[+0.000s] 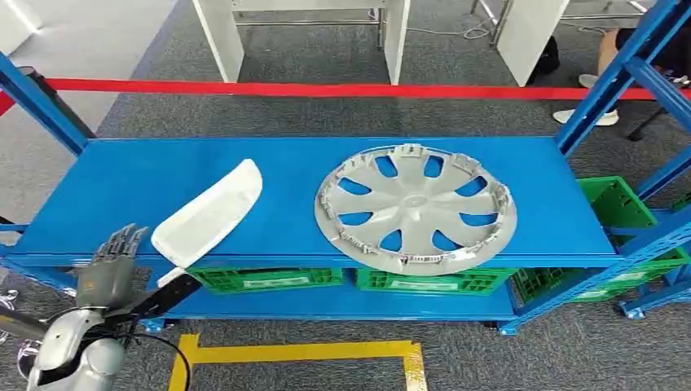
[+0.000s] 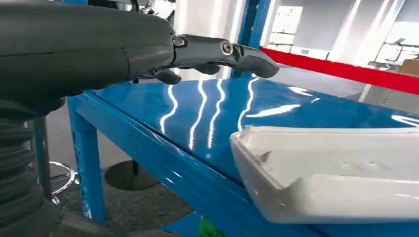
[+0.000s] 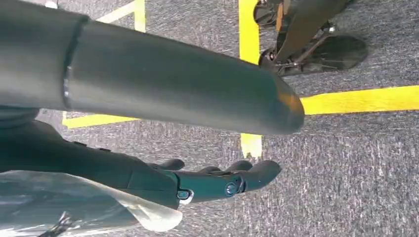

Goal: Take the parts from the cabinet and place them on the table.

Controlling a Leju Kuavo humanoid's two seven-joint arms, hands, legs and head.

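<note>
On the blue cabinet shelf [image 1: 147, 183], two parts: a white moulded trim piece [image 1: 209, 213] lying slantwise toward the front left with its near end over the shelf's edge, and a silver wheel cover [image 1: 415, 208] lying flat to the right, its front rim also overhanging slightly. Just short of the shelf's front left corner, left hand [image 1: 110, 265] raised, fingers apart and extended, holding nothing, near the white piece but not touching it. In the left wrist view, same fingers [image 2: 217, 52] stretched above the glossy shelf, the white piece [image 2: 336, 173] beside them. Right hand [image 3: 207, 180] hanging over grey carpet and yellow floor tape, fingers loosely extended, empty. Green crates [image 1: 269, 279] on the lower level. Likely light and fairly stiff, the white piece: thin-walled plastic, smooth and probably slippery, so best taken around the overhanging near end, across its narrow width. Wheel cover probably light too but wide and springy; best gripped at the rim or through a spoke opening, clips along the edge looking breakable.
</note>
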